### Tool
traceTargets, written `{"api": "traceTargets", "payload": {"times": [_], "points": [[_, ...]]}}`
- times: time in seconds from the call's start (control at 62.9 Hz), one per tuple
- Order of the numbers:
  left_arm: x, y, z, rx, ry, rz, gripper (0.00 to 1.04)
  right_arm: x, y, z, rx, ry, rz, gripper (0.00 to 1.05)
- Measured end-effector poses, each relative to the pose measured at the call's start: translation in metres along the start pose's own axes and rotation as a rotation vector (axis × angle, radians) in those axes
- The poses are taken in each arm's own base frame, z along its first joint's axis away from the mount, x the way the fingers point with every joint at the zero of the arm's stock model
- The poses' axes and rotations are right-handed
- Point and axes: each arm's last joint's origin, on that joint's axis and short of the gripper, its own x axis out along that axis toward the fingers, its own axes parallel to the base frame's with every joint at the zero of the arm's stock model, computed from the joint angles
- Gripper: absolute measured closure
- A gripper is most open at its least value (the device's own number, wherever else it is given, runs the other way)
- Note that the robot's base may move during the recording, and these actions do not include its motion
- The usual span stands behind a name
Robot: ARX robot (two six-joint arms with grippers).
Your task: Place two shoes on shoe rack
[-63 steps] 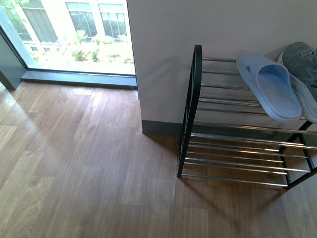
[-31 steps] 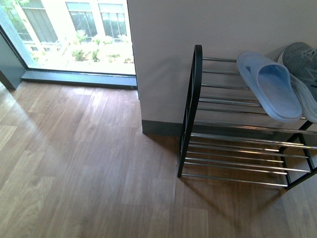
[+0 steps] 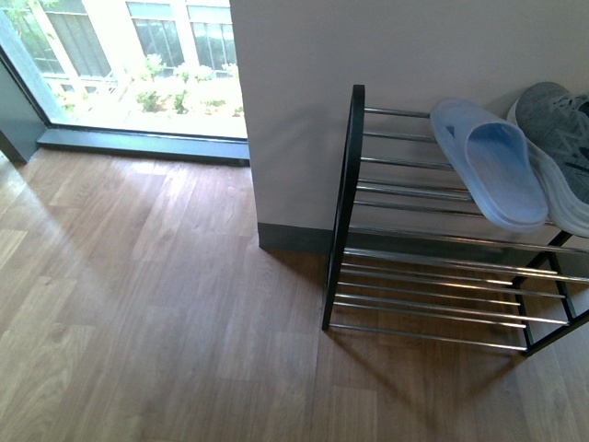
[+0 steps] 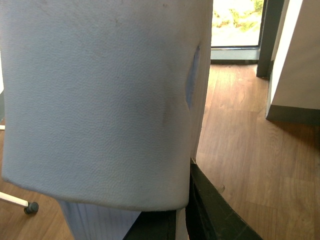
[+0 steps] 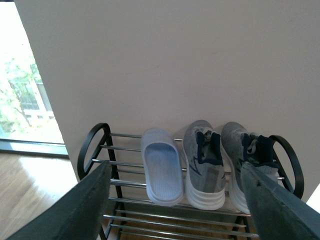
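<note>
On wood floor (image 3: 156,304) by white wall (image 3: 304,83): shoe rack (image 3: 348,184); right gripper (image 5: 175,200) spread wide, left unclear.

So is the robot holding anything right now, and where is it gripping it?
The left hand grips a pale blue slipper; the exact hold is hidden. The right hand is open and empty.

— Shoes? 
— Two grey knit sneakers (image 5: 204,167) (image 5: 248,160), white soles, navy lining; upright, side by side on the top tier, toes toward the wall.
— Rack? 
— Shoe rack (image 5: 102,150): black arched frame, chrome bars, ahead of the right gripper (image 5: 172,205).
</note>
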Motion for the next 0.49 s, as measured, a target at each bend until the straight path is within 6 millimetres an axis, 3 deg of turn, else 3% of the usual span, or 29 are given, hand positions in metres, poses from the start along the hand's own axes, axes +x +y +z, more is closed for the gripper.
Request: {"api": "traceTargets", "payload": {"times": [0.493], "points": [[0.0001,-0.0007,-0.0005,0.003,0.002,-0.009,1.03,-0.0001,-0.0002,-0.0001,0.000,0.001,-0.008,0.09]]}}
